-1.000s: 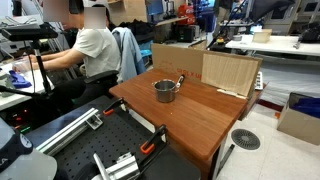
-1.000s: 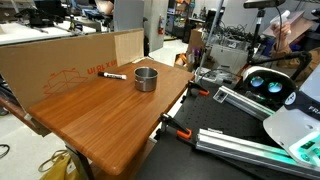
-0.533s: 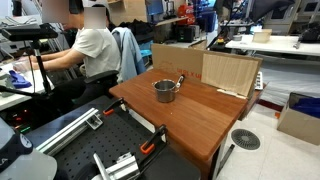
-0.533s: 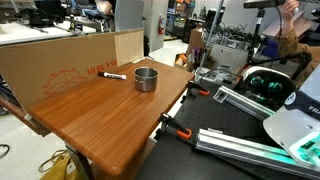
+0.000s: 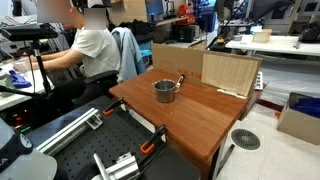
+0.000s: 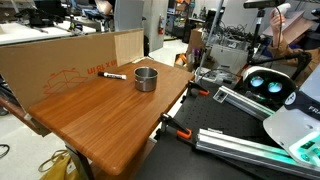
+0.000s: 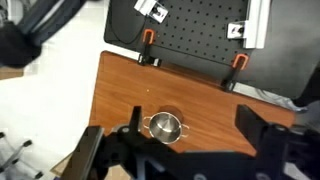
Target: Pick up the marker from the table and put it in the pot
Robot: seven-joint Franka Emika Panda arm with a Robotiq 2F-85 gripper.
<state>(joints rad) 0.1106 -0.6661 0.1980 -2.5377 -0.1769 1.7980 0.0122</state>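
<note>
1. In my wrist view I look straight down on the table (image 7: 215, 110), a reddish-brown wooden top.
2. The gripper (image 7: 172, 148) hangs high above the table, well clear of everything on it.
3. Its jaws are spread wide, one dark finger (image 7: 92, 148) at the lower left of the wrist view and the other at the right. Nothing is between them.
4. The pot (image 7: 165, 127), small, round and shiny, stands upright on the wood. In the wrist view it sits between the two fingers, far beneath them.
5. The marker (image 7: 136, 117) lies flat on the table just beside the pot, apart from it, not inside it.
6. In an exterior view the marker (image 6: 113, 75) shows as a dark stick with a pale band. It lies near the cardboard sheet (image 6: 60, 55) that stands along the table's far edge, with the pot (image 6: 146, 79) close by.
7. In an exterior view I see the pot (image 5: 165, 91) near the middle of the table (image 5: 200, 120). A thin dark sliver is just past it, and I cannot tell whether that is the marker or the pot's handle.
8. Orange clamps (image 7: 148, 38) grip the table edge next to a black perforated board (image 7: 190, 30).
9. A person (image 5: 95, 50) sits at a desk beyond the table.
</note>
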